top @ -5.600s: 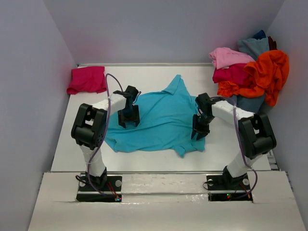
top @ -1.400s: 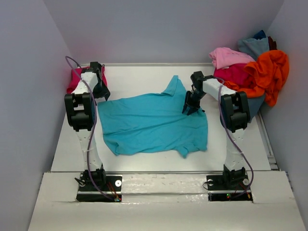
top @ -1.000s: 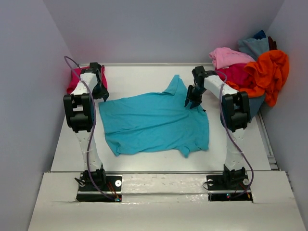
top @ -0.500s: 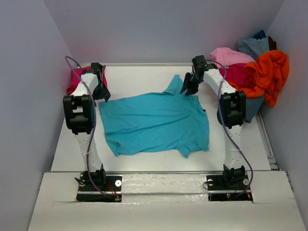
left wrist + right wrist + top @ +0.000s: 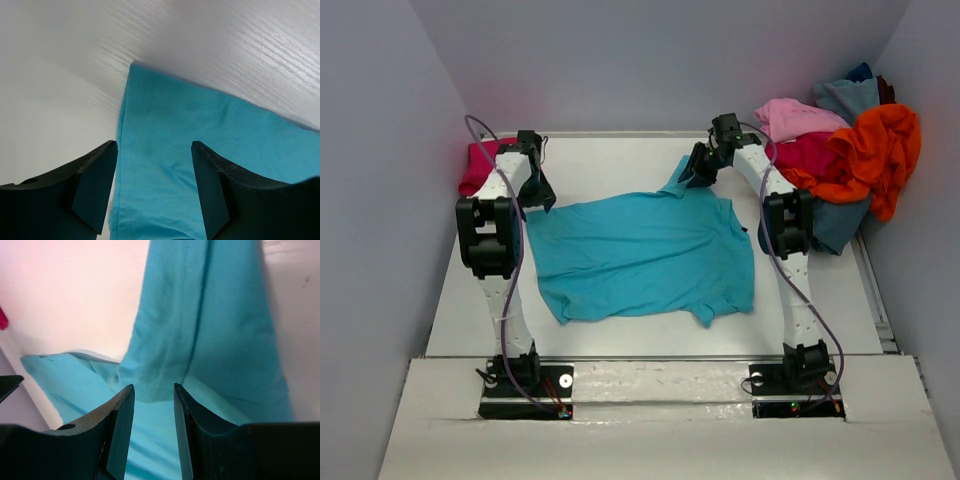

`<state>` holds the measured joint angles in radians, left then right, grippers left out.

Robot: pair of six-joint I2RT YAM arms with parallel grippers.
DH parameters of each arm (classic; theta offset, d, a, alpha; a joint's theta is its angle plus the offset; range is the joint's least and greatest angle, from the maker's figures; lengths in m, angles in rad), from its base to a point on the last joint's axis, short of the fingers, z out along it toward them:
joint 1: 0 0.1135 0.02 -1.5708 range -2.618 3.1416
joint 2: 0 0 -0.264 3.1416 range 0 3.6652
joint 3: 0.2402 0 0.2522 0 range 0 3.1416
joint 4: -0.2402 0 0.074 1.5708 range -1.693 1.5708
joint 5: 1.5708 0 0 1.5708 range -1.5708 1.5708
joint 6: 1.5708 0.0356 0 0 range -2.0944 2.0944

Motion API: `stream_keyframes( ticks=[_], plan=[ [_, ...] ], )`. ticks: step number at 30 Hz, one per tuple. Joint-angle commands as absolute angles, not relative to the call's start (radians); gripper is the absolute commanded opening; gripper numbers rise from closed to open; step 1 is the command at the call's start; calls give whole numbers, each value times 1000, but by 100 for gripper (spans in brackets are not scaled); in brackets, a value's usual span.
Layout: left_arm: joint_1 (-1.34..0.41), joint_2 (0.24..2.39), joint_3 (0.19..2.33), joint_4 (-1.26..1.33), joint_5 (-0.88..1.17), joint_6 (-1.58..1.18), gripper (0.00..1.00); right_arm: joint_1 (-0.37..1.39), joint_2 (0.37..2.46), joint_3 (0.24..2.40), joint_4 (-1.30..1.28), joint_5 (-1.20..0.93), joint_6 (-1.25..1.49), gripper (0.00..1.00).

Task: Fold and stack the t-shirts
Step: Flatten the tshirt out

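We are looking at the turquoise t-shirt (image 5: 640,255) lying spread flat in the middle of the white table (image 5: 620,150), with one sleeve (image 5: 682,178) pointing toward the upper centre of the frame. The left gripper (image 5: 536,190) is hovering at the shirt's upper-left corner with its jaws standing wide apart and grasping nothing; in the left wrist view the cloth's edge is running between the two fingers. The right gripper (image 5: 698,168) is sitting at that raised sleeve with its jaws only part-way apart. The sleeve hem is showing in the gap, but we are not seeing it pinched. A folded magenta-pink t-shirt (image 5: 480,165) is resting at the upper left, just behind the left arm. The unfolded heap is sitting at the upper right: light pink shirt (image 5: 790,115), orange shirt (image 5: 880,145), crimson shirt (image 5: 805,155) and dusty blue shirt (image 5: 845,95).

We are judging several risks from here. If the right jaws close on a single layer or only the hem, the sleeve is likely to slip out during the fold. If the left jaws catch only the thin edge, one-sided pulling could skew or bunch the shirt. The right arm is working close to the heap and might snag it, and the left arm could nudge the folded magenta-pink shirt. We are finding no brand, label or legible writing anywhere.
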<state>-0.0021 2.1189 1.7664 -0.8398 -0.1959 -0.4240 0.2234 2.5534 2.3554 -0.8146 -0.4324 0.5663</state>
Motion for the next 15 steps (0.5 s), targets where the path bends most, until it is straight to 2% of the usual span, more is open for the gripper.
stream_keyframes(
  ticks=[1, 15],
  plan=[
    [-8, 2069, 1804, -887, -225, -416, 72, 221, 2568, 2405, -695, -529, 635, 43],
    [-17, 2065, 1796, -894, -227, -419, 72, 221, 2545, 2358, -703, -453, 634, 43]
  ],
)
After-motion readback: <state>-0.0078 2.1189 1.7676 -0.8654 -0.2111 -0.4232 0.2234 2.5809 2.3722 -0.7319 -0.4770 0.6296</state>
